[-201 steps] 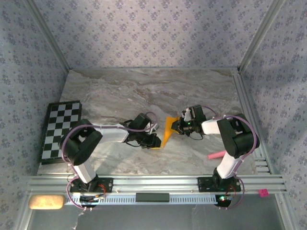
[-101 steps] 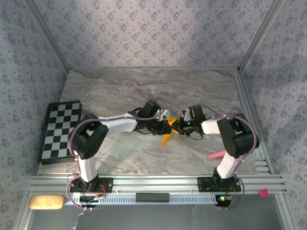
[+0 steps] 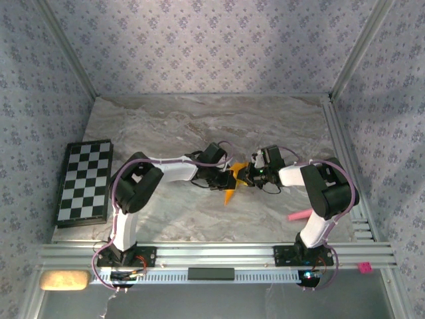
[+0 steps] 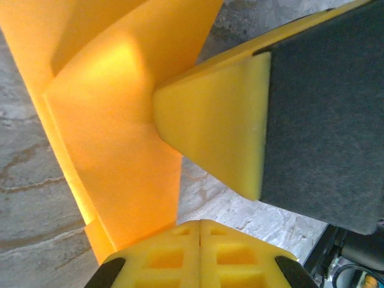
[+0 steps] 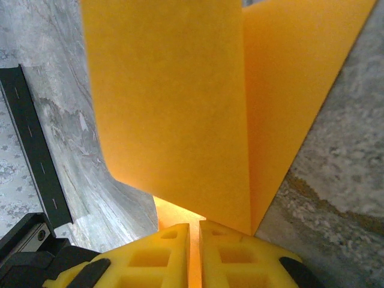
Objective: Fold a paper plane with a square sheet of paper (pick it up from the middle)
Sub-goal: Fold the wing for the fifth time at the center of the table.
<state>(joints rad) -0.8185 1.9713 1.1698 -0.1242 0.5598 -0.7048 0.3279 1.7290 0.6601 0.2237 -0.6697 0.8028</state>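
square sheet of paper (image 3: 229, 193), creased into a v, sits near the middle of the tabletop (image 3: 166, 126), long axis running far to near, narrow tip toward the near edge. left gripper (image 3: 222, 178) is shut against its left side. right gripper (image 3: 244, 176) pinches it from the right.

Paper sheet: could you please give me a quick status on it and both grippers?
Right gripper shut on the folded orange sheet. Left gripper shut at its edge, grip unclear. Pink stick lies well apart from it.
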